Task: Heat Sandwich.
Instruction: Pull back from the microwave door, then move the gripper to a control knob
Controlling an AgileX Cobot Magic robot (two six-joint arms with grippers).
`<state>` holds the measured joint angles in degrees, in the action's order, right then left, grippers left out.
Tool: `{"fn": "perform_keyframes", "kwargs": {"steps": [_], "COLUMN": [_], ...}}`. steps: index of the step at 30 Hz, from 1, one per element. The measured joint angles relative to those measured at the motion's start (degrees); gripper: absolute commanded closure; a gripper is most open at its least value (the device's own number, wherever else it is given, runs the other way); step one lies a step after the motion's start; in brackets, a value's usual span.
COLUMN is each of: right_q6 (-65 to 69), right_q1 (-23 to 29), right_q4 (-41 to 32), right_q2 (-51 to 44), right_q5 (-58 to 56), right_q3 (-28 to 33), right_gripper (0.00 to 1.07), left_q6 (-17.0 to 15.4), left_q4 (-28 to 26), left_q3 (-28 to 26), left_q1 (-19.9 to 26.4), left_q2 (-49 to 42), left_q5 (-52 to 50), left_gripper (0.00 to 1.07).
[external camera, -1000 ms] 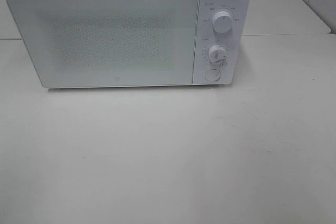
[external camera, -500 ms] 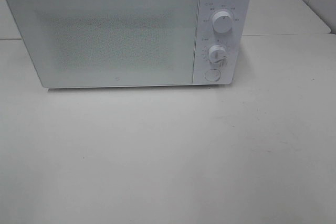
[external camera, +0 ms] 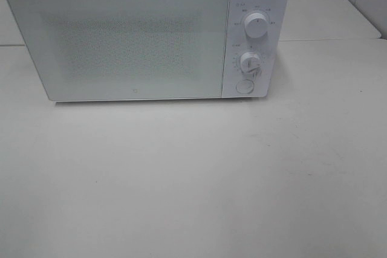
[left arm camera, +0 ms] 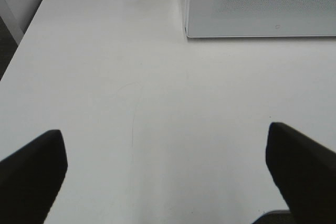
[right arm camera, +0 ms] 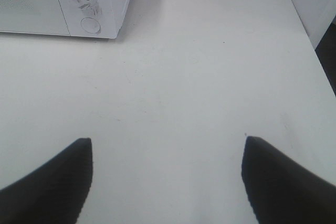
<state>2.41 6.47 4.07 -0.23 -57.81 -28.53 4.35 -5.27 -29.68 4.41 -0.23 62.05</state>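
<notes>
There's the microwave (external camera: 133,37) filling the upper half of the high view, door (external camera: 121,40) shut, its frosted front hiding whatever is inside. No sandwich anywhere on the worktop (external camera: 193,179), so it's either in there or out of shot; I can't tell which. The left pincer (left arm camera: 165,140) is spread wide, grasping nothing; the right pincer (right arm camera: 168,142) is likewise released and empty. My read: we're at a waiting stage. Next calls for both arms to keep waiting, away from the microwave.
</notes>
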Motion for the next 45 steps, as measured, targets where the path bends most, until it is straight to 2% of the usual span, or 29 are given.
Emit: {"fn": "perform_keyframes", "kwargs": {"steps": [39, 45], "right_q6": [0.00, 0.00], "right_q1": [0.00, 0.00], "right_q4": [0.00, 0.11], "right_q2": [0.06, 4.70], "right_q5": [0.00, 2.81], "right_q3": [0.00, -2.01], "right_gripper": [0.30, 0.29], "left_q6": [-0.06, -0.17], "left_q4": [0.23, 0.23], "left_q3": [0.00, 0.00], "left_q1": [0.00, 0.00], "left_q2": [0.00, 0.00], "left_q5": [-0.06, -0.06], "left_gripper": [0.09, 0.09]}}
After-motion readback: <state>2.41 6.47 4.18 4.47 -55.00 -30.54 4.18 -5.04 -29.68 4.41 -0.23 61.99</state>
